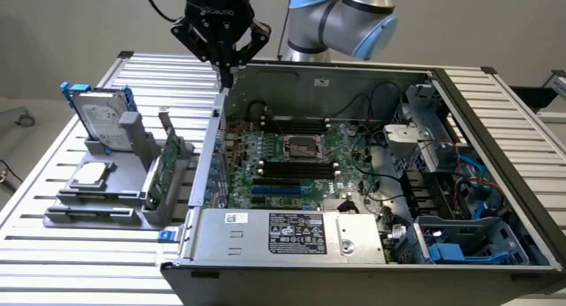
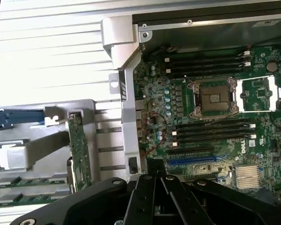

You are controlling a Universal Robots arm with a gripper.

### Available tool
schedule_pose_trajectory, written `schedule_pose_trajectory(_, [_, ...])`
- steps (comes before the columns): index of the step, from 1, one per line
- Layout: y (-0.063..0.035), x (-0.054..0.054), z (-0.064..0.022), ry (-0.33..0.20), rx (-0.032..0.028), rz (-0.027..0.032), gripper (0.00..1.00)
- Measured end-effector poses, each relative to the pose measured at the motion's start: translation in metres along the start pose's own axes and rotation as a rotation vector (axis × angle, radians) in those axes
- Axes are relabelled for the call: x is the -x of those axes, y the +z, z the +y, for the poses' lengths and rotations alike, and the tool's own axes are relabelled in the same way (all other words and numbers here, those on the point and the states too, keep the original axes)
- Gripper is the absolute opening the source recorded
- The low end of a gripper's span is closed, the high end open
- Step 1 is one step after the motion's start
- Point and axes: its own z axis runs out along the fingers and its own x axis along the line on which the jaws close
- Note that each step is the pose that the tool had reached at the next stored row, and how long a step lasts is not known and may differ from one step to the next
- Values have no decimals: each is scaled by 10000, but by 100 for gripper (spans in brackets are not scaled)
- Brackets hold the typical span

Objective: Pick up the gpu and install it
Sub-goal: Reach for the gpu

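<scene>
The gripper (image 1: 225, 77) hangs above the rear corner of the open computer case (image 1: 495, 167), directly over the case's side wall that faces the gray holder (image 1: 97, 210). Its black fingers are pressed together to a point with nothing between them; the wrist view shows them (image 2: 154, 180) meeting over that same wall. The gpu (image 1: 164, 177) is outside the case, standing on edge in a slot of the holder just beside the case wall, its green circuit board face visible (image 2: 79, 150) and untouched by the gripper. Farther from the case on the same holder, a silver hard drive (image 1: 102, 117) with blue rails stands upright, and a small square silver chip (image 1: 93, 175) lies flat. Inside the case, the motherboard (image 1: 292, 160) lies exposed with its empty processor socket (image 1: 301, 147) at the middle, and a power supply (image 1: 292, 233) sits along the case's near edge.
</scene>
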Motion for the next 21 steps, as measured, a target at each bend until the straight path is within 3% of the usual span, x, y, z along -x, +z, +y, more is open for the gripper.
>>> schedule_pose_trajectory(15, [70,-678,-70,17,-65,407,11])
schedule_pose_trajectory(21, [119,-950,-102,19,-78,469,11])
